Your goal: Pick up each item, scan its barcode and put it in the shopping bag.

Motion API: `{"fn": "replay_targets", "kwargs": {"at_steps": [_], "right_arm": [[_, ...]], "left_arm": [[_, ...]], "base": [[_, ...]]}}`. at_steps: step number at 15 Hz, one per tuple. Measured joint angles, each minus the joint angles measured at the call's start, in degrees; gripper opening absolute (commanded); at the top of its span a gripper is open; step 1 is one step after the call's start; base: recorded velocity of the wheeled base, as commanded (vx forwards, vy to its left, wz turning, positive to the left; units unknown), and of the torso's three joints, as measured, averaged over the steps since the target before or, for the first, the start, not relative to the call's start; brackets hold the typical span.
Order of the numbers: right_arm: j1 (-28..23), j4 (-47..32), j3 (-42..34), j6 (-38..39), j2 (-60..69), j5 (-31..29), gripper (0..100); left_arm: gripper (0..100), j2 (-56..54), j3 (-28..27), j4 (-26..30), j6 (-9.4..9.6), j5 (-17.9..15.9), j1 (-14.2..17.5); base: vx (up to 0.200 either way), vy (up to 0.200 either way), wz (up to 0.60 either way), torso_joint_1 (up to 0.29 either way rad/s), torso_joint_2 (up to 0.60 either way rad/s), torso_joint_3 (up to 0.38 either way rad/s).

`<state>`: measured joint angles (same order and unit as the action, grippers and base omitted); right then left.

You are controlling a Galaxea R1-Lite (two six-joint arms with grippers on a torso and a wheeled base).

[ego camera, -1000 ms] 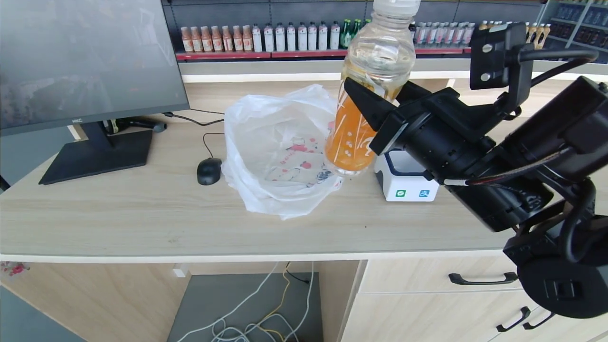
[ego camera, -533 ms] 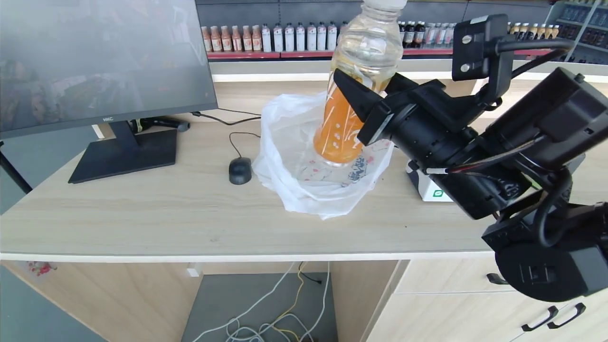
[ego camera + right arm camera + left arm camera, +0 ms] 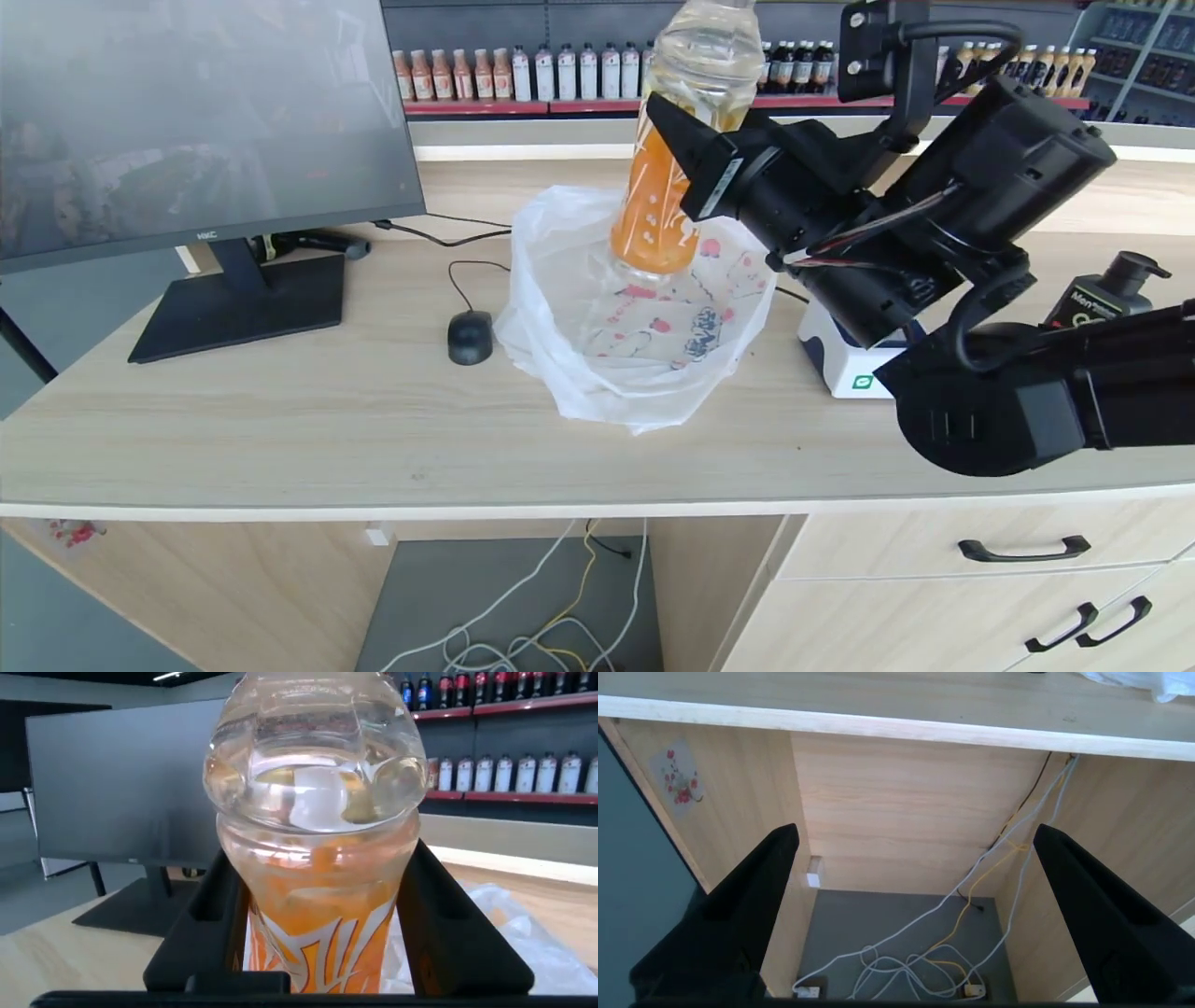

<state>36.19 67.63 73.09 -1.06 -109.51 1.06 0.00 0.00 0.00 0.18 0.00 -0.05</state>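
Left gripper (image 3: 915,915) hung above counter height in front of the counter (image 3: 280,420), fingers spread wide, nothing between them, facing the cables (image 3: 906,961) under the desk. In the head view: monitor (image 3: 187,121) at upper left, mouse (image 3: 470,337) left of centre, and just right of it the white shopping bag (image 3: 635,345), slumped on the counter at centre with its mouth open and the rim crumpled and uneven. The bottle (image 3: 677,168) sat at top centre, roughly upright with a slight lean and orange drink in its lower part, raised above the bag with its base over the opening, not touching the plastic. The right gripper (image 3: 695,131) was clamped on the bottle around its middle, fingers pressed on both sides; the right wrist view confirmed this. The white scanner (image 3: 840,359) stood right of the bag, partly behind the arm, and a dark pump bottle (image 3: 1102,294) stood at the right edge, not yet bagged. Risks: the bag is limp, so a release from this height would likely let the bottle tip, catch the rim, fold the bag, or roll out onto the counter. The base sat well above the bag, so a straight drop could miss. The smooth, curved plastic could slip in the clamp. The forearm passed high over the scanner, well clear of it.
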Motion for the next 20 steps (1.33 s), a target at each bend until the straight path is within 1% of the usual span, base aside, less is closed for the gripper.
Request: {"fn": "replay_targets", "kwargs": {"at_steps": [4,8,11,15,17,20], "right_arm": [[-0.3,-1.9,4.0,-0.1,-4.5,0.0,0],[-0.3,-8.0,12.9,-0.9,-9.6,-0.1,0],[-0.3,-9.7,19.0,-2.1,-13.9,-0.2,0],[-0.3,-9.9,20.4,-3.4,-17.8,-0.2,0],[-0.5,-9.9,21.1,-5.6,-19.2,-0.2,0],[-0.5,-9.8,22.6,-6.0,-21.3,-0.2,0]], "left_arm": [[100,0.0,0.0,0.0,0.0,0.0,-0.1],[100,0.0,0.0,0.0,0.0,0.0,0.0],[100,0.0,0.0,0.0,-0.02,0.0,0.0],[100,0.0,0.0,0.0,0.0,0.0,0.0],[100,0.0,0.0,0.0,0.0,0.0,0.0],[100,0.0,0.0,0.0,-0.02,0.0,0.0]], "base": [[0.0,0.0,0.0,0.0,0.0,0.0],[0.0,0.0,0.0,0.0,0.0,0.0],[0.0,0.0,0.0,0.0,0.0,0.0],[0.0,0.0,0.0,0.0,0.0,0.0],[0.0,0.0,0.0,0.0,0.0,0.0],[0.0,0.0,0.0,0.0,0.0,0.0]]}}
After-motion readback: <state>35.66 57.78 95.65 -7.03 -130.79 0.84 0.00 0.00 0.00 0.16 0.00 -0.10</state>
